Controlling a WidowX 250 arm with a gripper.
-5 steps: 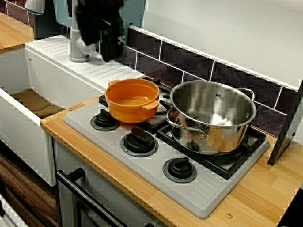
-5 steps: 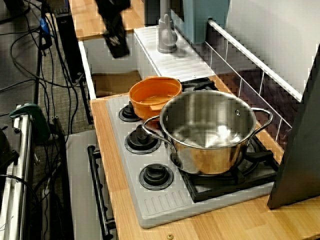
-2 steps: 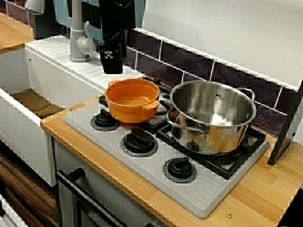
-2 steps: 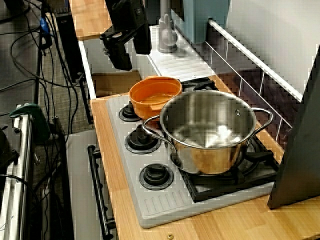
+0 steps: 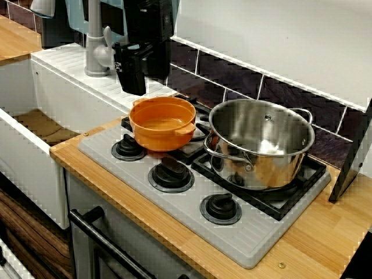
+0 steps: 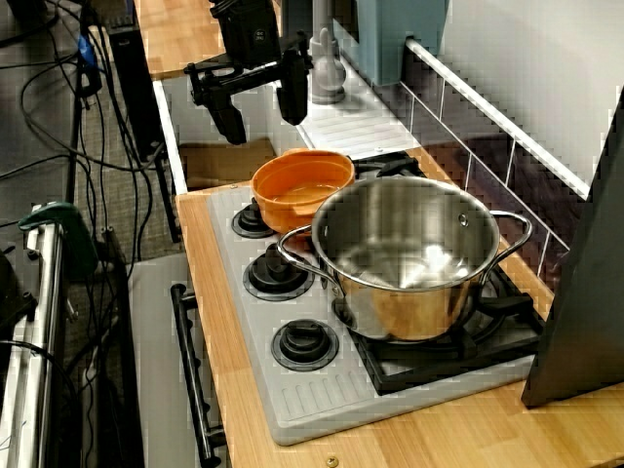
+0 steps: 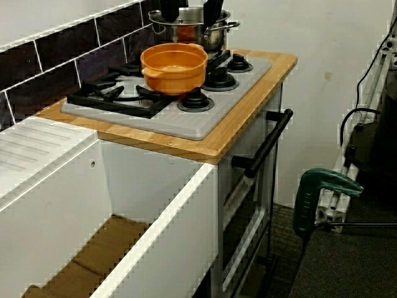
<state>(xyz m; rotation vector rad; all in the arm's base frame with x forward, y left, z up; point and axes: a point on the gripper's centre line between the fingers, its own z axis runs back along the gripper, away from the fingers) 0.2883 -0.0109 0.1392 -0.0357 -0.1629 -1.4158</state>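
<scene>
The arm (image 5: 145, 23) points down above the sink (image 5: 29, 157) rim; its claw (image 6: 261, 105) gapes wide, empty, near the orange pot (image 6: 302, 185).

End effector (image 6: 260, 105): black two-finger unit, hanging in the air and touching nothing. In the high view it sits at 11 o'clock in the frame. Both fingers (image 6: 230, 119) point down. The jaws stand wide apart with clear space between them and nothing held. From the wrist housing (image 6: 249, 31), one finger is at 7 o'clock and the other at 5 o'clock. The housing rises steeply and leaves the frame at 12 o'clock.

In the low side view the end effector (image 5: 143, 72) is at 11 o'clock, seen partly edge-on. The finger gap is harder to read here.

In the view from the sink side, two dark fingertips (image 7: 169, 7) show at 12 o'clock, well apart.
</scene>
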